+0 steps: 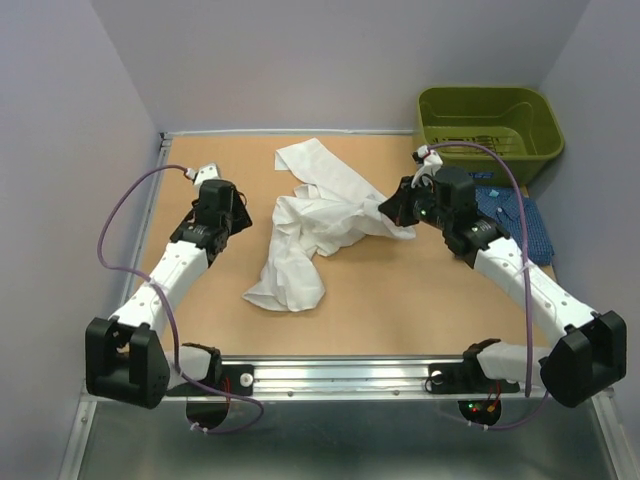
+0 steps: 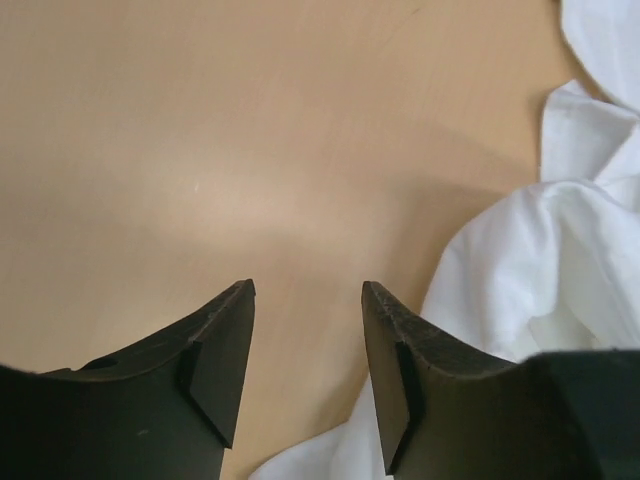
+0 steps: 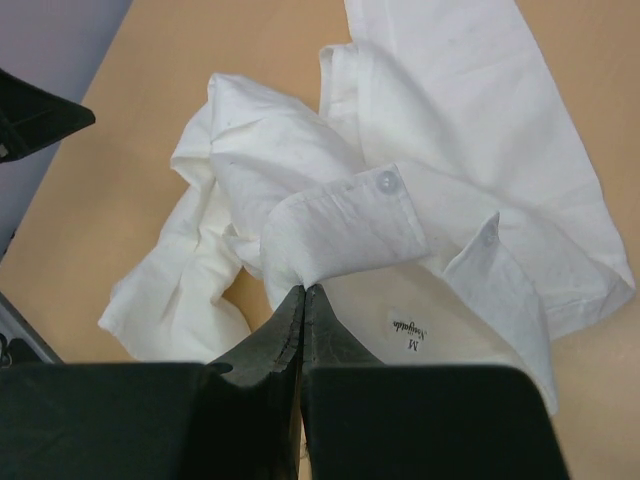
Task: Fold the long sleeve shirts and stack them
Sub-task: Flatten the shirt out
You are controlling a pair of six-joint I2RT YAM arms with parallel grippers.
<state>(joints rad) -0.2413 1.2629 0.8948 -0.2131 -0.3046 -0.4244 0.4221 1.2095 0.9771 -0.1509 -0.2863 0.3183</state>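
Slip risk: your left gripper (image 2: 308, 290) sits half open, empty, beside the white shirt (image 1: 305, 225) crumpled at centre. Right gripper (image 3: 303, 292) is clamped on one thin buttoned edge; pull and it may slip. Blue shirt (image 1: 520, 215) under that arm could snag

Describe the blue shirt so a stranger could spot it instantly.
Start at the olive-green bin in the far right corner. In front of it, partly under the right arm, lies the dark blue shirt. It is flat and finely patterned, unlike the crumpled white shirt in the middle.
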